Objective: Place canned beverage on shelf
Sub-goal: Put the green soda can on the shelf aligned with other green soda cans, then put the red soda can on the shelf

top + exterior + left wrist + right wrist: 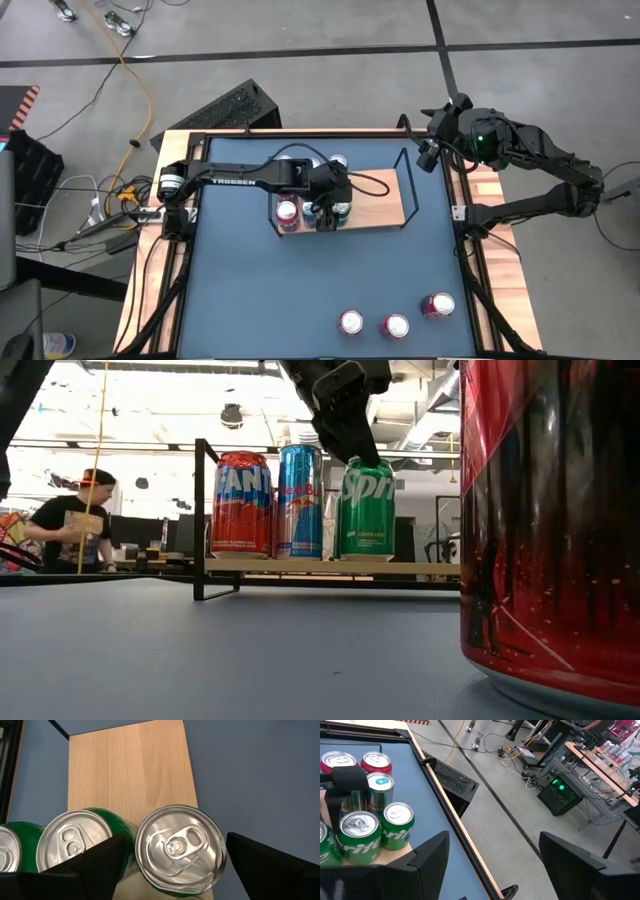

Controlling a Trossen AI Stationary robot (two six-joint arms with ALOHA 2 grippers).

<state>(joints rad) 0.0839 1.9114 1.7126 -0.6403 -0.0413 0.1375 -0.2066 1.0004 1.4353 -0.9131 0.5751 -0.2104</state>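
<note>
While standing on the shelf [125,765], the green can [180,850] sits between the left gripper's [172,857] spread jaws.

Left pincer [330,215] open; right pincer [428,140] open

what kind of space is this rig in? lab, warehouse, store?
Most likely a robotics lab or workshop, not a store. Cables trail over a bare concrete floor, electronics sit on a workbench off the table, and a person works at a bench behind the shelf.

Green can [367,508] upright on shelf [420,568]
</note>
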